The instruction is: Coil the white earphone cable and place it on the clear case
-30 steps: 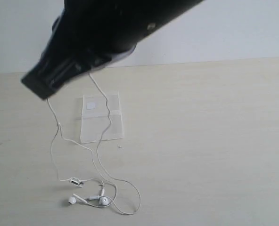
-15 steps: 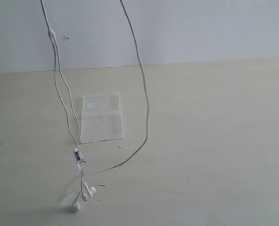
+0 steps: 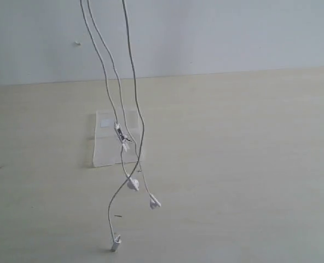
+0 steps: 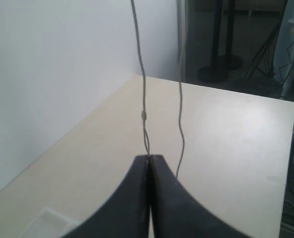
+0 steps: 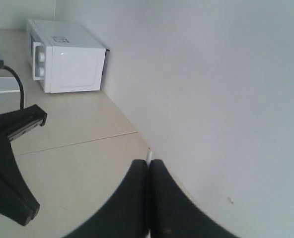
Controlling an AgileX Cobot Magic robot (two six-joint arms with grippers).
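Exterior: white earphone cable (image 3: 121, 134) is hanging vertically from above frame, earbuds dangling before the clear case (image 3: 104, 153) lying beneath.
Left wrist: left gripper (image 4: 148, 157), closed, is empty, the cable hanging behind its fingertips.
Right wrist: right gripper (image 5: 148, 161), closed, is nipping a white sliver, seemingly cable.

You are looking across a pale, wood-grained table (image 3: 249, 164) that runs back to a plain white wall (image 3: 233, 33); the light is soft and even, and the shadows are faint; beyond the table's edge you can see a dark floor (image 4: 246, 74) with a black pole on a round base (image 4: 220, 69) and thin tripod legs (image 4: 266, 55); elsewhere a white microwave (image 5: 67, 57) sits on pale tiles (image 5: 77, 134) against the wall, near black stand legs (image 5: 8, 163).
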